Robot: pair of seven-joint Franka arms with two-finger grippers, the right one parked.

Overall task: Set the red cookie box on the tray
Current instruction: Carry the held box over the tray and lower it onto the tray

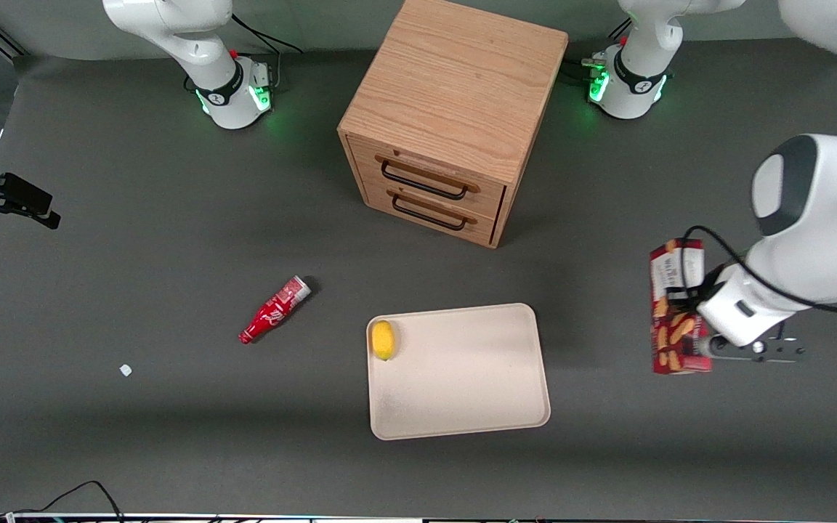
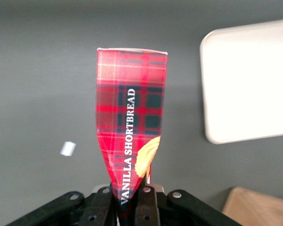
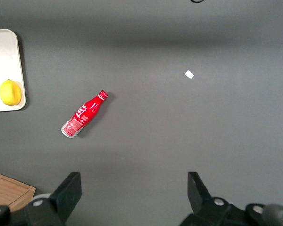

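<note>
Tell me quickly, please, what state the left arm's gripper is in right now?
Gripper: shut on the red cookie box, held toward the working arm's end of the table, beside the tray, not over it.

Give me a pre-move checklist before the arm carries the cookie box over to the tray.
1. Grip: pincer shut on the red cookie box, which is pinched flat at that end: ok.
2. Box off the table: ok.
3. Box over the tray: not ok, it is beside it, toward the working arm's end.
4. Landing space: lemon sits at one tray edge, the rest is bare: ok.
5. Path: soda bottle and drawer cabinet lie away from it: ok.
</note>
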